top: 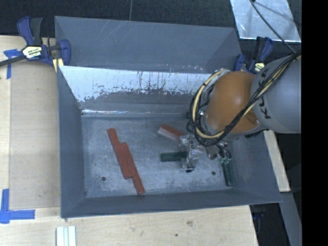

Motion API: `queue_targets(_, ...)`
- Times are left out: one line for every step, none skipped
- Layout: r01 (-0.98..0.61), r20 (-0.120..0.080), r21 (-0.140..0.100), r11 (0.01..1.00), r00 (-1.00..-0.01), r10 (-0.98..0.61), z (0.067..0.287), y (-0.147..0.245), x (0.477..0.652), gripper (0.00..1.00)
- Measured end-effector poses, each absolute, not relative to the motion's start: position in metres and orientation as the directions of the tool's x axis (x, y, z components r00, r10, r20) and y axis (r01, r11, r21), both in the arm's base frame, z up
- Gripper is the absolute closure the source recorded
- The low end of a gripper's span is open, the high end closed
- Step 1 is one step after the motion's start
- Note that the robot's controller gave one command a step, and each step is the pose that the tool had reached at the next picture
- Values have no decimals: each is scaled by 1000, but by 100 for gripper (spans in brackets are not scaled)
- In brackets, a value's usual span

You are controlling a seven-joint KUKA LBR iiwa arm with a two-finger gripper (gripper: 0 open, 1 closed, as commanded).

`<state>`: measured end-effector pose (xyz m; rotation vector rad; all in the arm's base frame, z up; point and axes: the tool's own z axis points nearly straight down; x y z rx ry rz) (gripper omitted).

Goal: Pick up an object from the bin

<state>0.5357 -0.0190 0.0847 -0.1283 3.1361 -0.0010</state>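
Dark green bar (171, 158): lying flat right of centre in bin (154, 45), its right end sitting at gripper (190, 162), open-or-closed state impossible to tell. Hazard: grip landing at the bar's end, bar tilting and slipping free.

The one grey bin (72, 137) holds four loose things, two reddish-brown and two dark green.

- **Reddish-brown, two:** one long flat bar (125, 161) lies well apart from the gripper (189, 163), off to its left in the view. It may be two strips overlapped, which cannot be told. One short block (169, 132) lies near the gripper, above and left of it.
- **Dark green, two:** one short flat piece (171, 158) lies just beside the gripper on its left. One narrow stick (228, 174) lies near the gripper on its right, lower down.
- **Dark specks on the floor, two:** one far speck (104, 178) lies well left of the gripper and one near speck (213, 173) lies just right of it.
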Motion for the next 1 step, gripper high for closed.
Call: queue_targets(-49,-11,-1,999,-999,-49,219,-13,523,100)
